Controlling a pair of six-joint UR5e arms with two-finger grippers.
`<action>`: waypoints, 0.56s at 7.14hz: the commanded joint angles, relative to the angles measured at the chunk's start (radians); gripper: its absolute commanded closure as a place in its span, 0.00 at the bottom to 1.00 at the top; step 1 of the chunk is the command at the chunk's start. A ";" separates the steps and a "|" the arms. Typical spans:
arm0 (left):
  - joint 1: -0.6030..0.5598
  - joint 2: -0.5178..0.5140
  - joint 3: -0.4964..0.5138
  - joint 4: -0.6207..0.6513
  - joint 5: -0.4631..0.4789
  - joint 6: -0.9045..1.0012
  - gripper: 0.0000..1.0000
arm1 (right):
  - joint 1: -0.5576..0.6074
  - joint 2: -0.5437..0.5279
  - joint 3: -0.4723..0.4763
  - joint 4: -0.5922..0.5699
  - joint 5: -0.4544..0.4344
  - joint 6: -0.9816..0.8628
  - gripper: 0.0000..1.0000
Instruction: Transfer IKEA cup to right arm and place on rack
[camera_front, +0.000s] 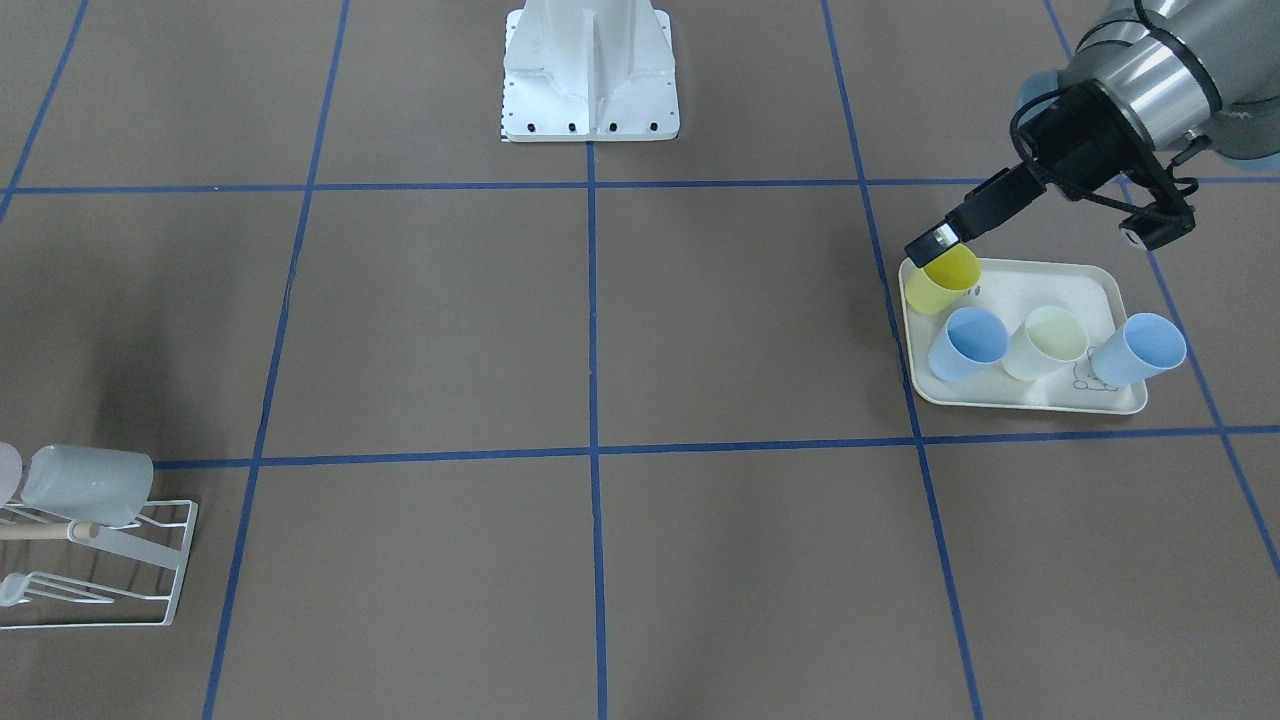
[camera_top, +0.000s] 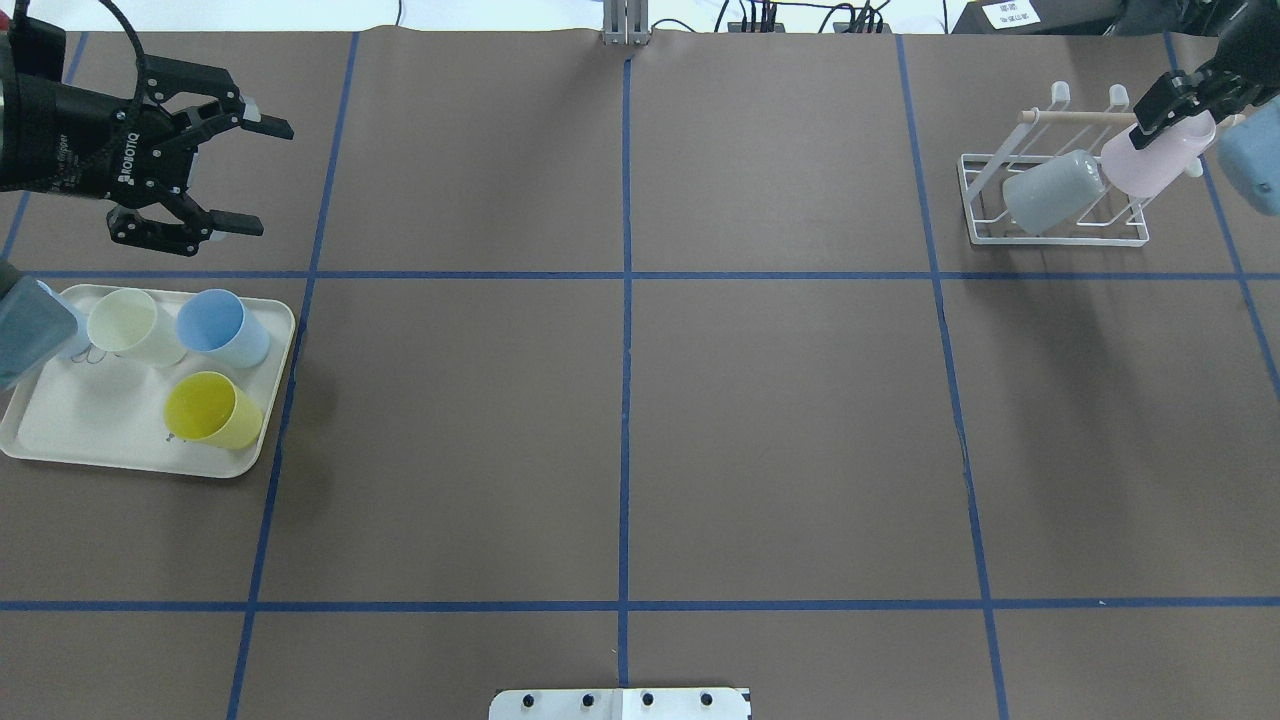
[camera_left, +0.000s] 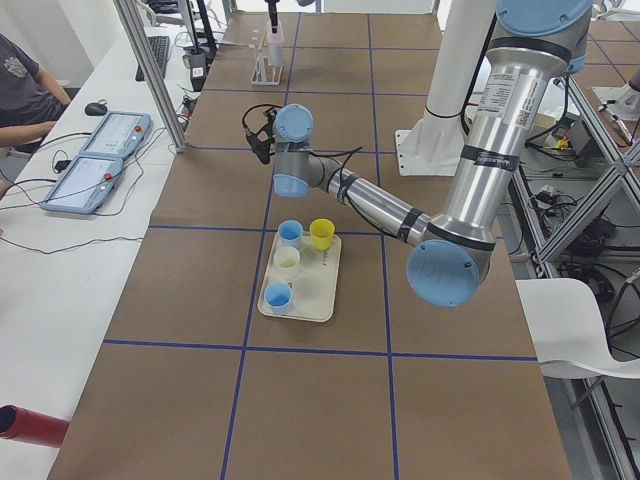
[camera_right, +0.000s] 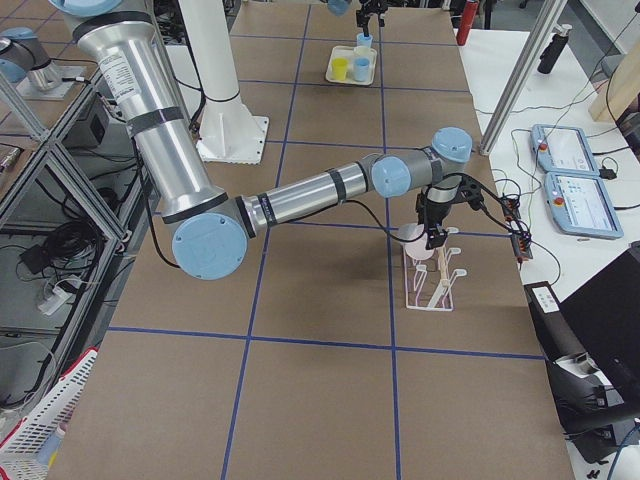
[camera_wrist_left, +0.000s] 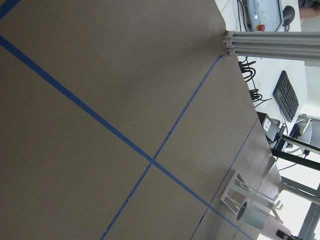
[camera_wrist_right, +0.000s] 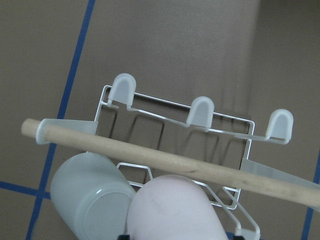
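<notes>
The IKEA cup in play is a pale pink one (camera_top: 1150, 165). It lies tilted on the white wire rack (camera_top: 1050, 238) under the wooden rod (camera_wrist_right: 150, 157), right beside a grey cup (camera_top: 1055, 190). My right gripper (camera_top: 1175, 100) is shut on it, and the right wrist view shows the pink cup (camera_wrist_right: 175, 210) filling the bottom edge. My left gripper (camera_top: 262, 177) hangs open and empty above the far edge of the cream tray (camera_top: 90, 445). One of its fingers (camera_front: 935, 240) sits over the yellow cup (camera_front: 945, 280).
On the tray stand a yellow cup (camera_top: 208, 410), a blue cup (camera_top: 220, 328) and a cream cup (camera_top: 130, 325); another blue cup (camera_front: 1140, 350) is half hidden overhead by my left wrist. The robot base (camera_front: 590, 75) is at the middle of the table's back edge.
</notes>
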 joint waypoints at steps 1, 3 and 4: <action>0.000 0.000 -0.001 0.000 -0.001 0.000 0.00 | -0.006 0.001 -0.007 -0.001 -0.003 0.001 0.97; 0.000 -0.003 -0.001 0.001 -0.002 0.000 0.00 | -0.009 0.001 -0.013 -0.001 -0.004 0.001 0.97; 0.000 -0.006 -0.001 0.002 -0.002 0.000 0.00 | -0.012 0.001 -0.019 -0.001 -0.009 0.000 0.97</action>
